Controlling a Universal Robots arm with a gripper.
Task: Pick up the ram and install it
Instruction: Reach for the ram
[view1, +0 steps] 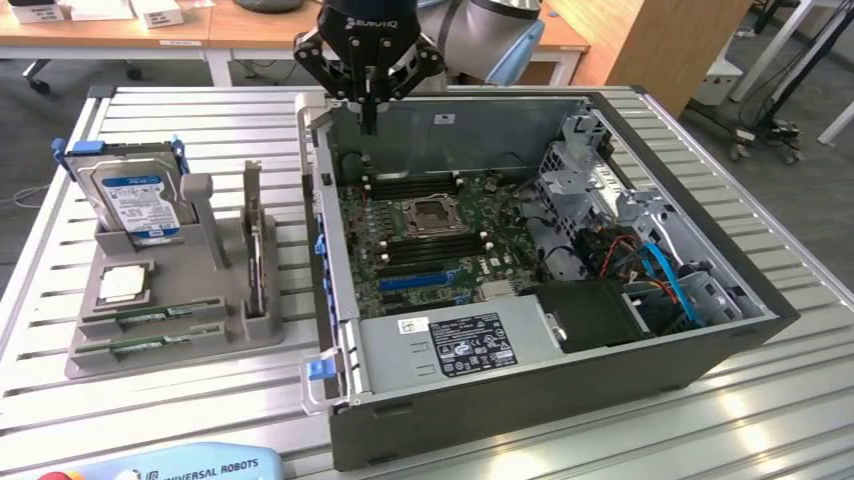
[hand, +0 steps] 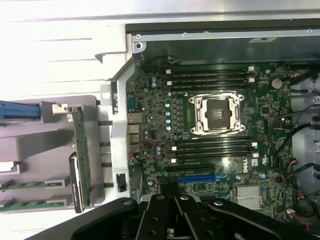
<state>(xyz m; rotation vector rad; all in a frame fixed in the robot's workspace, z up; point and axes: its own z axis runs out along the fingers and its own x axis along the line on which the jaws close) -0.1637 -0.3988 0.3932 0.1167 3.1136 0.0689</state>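
Ram sticks stand in the grey holder; the fingers are pinched together and hold nothing.

In the exterior view the two green sticks stand on edge, one just beside the other, at the holder's 7 o'clock corner on the slatted table. The processor chip is at their 12 o'clock, with the hard drive upright beyond it. The holder sits at 9 o'clock from the open computer case. The fingers hang point-down above the case's 11 o'clock corner, well apart from the sticks. In the wrist view the motherboard shows its processor socket with dark memory slots on both sides.
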